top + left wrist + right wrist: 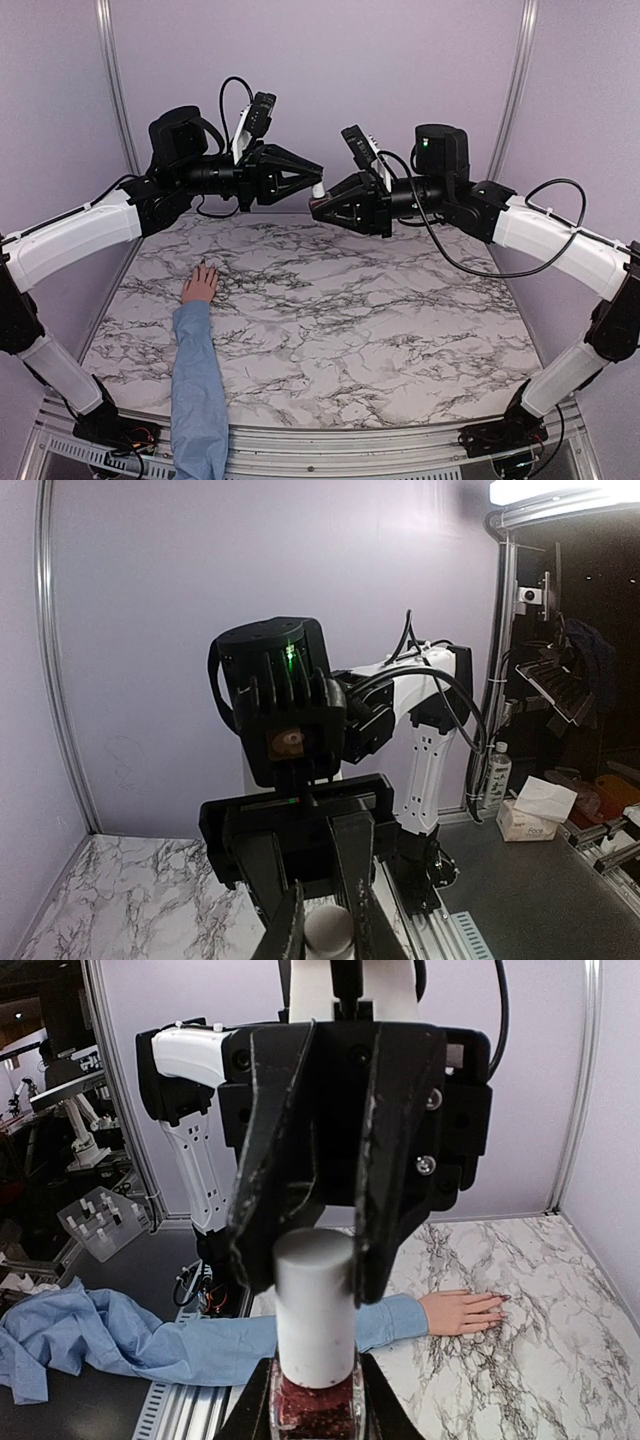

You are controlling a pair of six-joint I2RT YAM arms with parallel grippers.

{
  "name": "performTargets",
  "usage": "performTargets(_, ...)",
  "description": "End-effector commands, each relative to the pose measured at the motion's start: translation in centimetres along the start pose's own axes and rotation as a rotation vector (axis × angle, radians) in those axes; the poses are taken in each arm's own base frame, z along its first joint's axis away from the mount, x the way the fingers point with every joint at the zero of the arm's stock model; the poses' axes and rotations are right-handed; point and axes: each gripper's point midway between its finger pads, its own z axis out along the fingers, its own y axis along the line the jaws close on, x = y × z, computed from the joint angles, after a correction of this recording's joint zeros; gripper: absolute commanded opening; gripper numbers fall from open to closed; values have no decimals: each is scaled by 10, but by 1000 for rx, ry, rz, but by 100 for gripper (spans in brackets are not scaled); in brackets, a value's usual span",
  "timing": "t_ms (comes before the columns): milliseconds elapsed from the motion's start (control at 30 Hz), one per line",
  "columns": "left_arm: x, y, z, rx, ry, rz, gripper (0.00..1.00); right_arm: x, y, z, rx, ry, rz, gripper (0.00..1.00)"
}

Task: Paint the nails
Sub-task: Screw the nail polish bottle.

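At the near edge of the marble table [400,330], on the left side, a light blue sleeve [198,380] runs away from the arm bases. It ends in a bare hand [200,285] lying flat, palm down, with the fingers pointing toward the far wall. The nails [497,1305] sit at those far fingertips and are too small to show any colour or coat.

Farther back, high above the table, the two arms meet tip to tip. The right gripper [318,208] is clamped on a small glass bottle [310,1405] of dark red polish. The left gripper [316,187] is closed on its white cap [315,1300].

The coming move turns on one relation. The nails lie below the grippers, toward the left and nearer the bases, and the fingers' long axis runs near to far. The left arm is on the hand's side and holds the cap, so it looks the likelier one to carry polish down once the cap comes free.
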Motion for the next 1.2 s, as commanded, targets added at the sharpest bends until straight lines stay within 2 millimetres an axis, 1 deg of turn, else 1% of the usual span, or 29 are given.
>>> performTargets(0,34,5,5,8,67,-77,3,-62,26,-6,-51,-136,-182,0)
performTargets(200,26,14,-2,-65,50,-50,8,-55,22,-6,-28,-123,-177,0)
performTargets(300,23,16,-4,-84,44,-48,14,-54,22,-6,-30,-122,-174,0)
performTargets(467,10,21,-9,-132,17,-43,24,-52,20,-6,-14,-120,-167,0)
performTargets(600,-1,28,-15,-203,-11,-40,31,-50,11,-8,45,-118,-158,0)
performTargets(633,-3,29,-16,-216,-17,-41,33,-48,7,-8,73,-115,-154,0)
performTargets(700,-3,35,-19,-259,-27,-64,44,-47,-3,-10,141,-111,-153,0)
performTargets(733,-3,37,-20,-277,-30,-77,46,-46,-10,-12,185,-109,-152,0)
performTargets(800,-1,41,-22,-304,-34,-96,47,-47,-28,-18,302,-109,-148,0)
performTargets(967,3,60,-32,-439,-52,-131,49,-41,-67,-40,583,-97,-128,0)
performTargets(1033,6,69,-34,-502,-56,-139,50,-37,-78,-46,669,-84,-124,0)
performTargets(1133,10,75,-32,-583,-50,-125,50,-34,-93,-57,798,-73,-112,0)
performTargets(1167,11,77,-30,-607,-50,-123,50,-29,-96,-57,823,-56,-104,0)
